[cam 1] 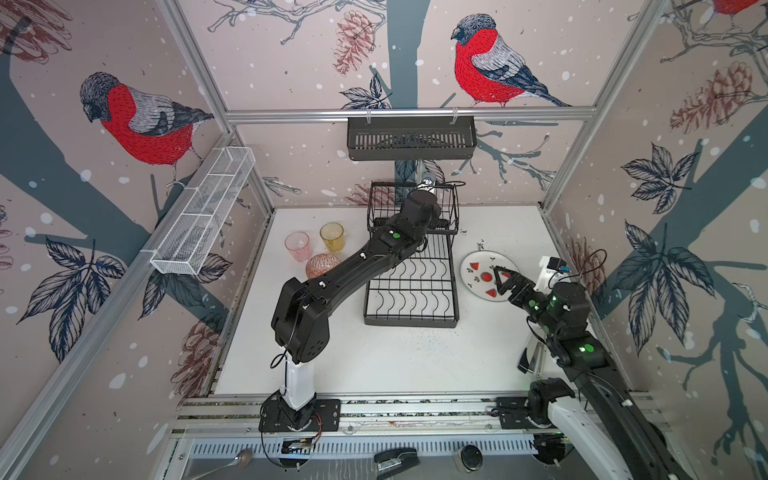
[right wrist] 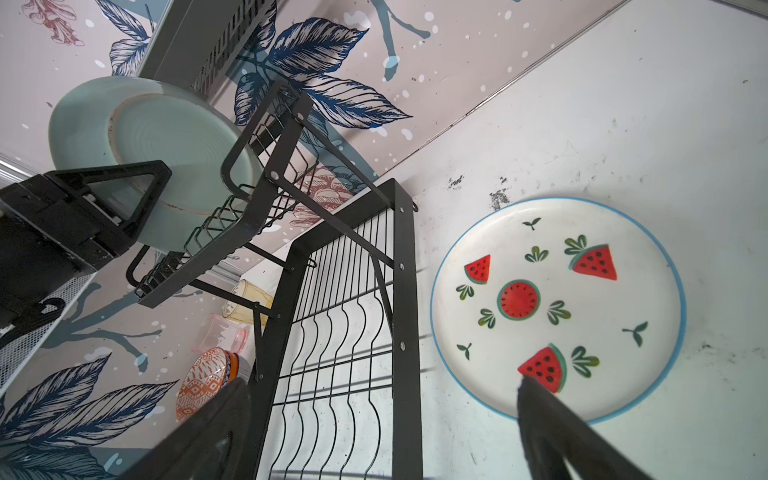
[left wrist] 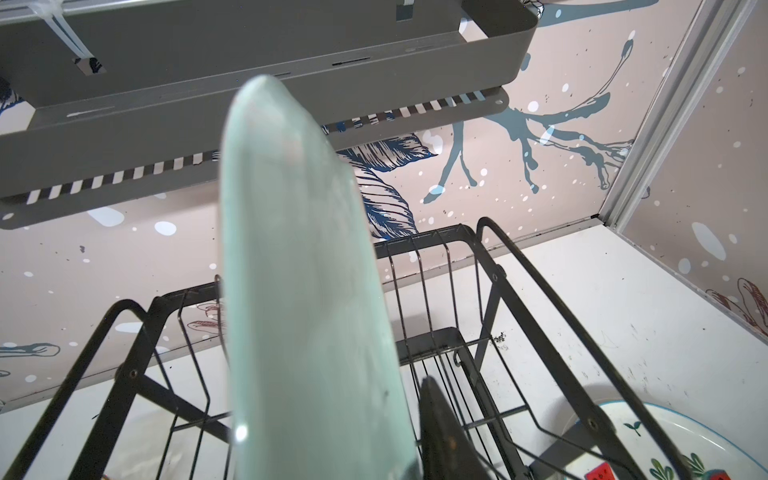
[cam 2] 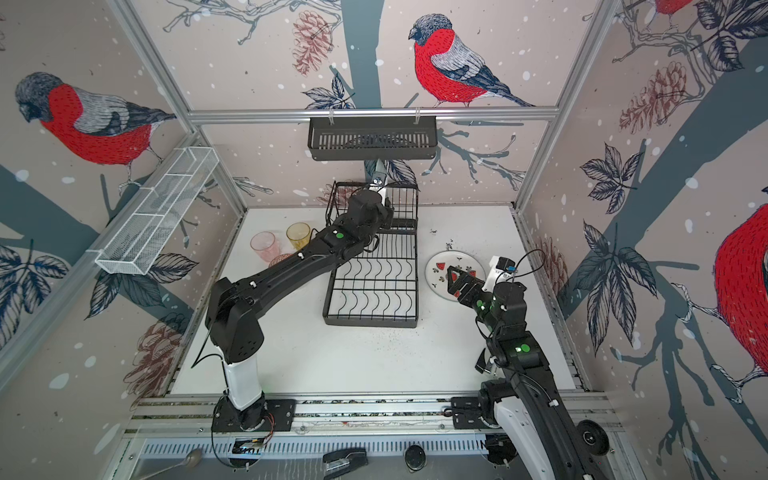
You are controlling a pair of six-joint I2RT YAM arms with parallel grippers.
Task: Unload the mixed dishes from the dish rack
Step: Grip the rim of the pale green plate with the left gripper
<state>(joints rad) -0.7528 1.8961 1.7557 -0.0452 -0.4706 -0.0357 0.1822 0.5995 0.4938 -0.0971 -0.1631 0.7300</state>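
In a top view: dish rack (cam 1: 409,322) bare below; apparently the last piece stands in its far raised basket (cam 1: 376,203). Bare table (cam 1: 395,361) near of it.

Left wrist: my left gripper (left wrist: 332,449) straddles the upright mint plate (left wrist: 299,291); pinch, cannot tell. Next: lift straight, shelf basket (left wrist: 249,50) overhangs.

Right wrist: my right gripper (right wrist: 382,382) spread wide, empty, above the watermelon plate (right wrist: 557,307).

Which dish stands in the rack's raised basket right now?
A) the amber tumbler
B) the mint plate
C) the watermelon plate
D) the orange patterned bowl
B: in the right wrist view the mint plate stands on edge in the raised basket of the dish rack.
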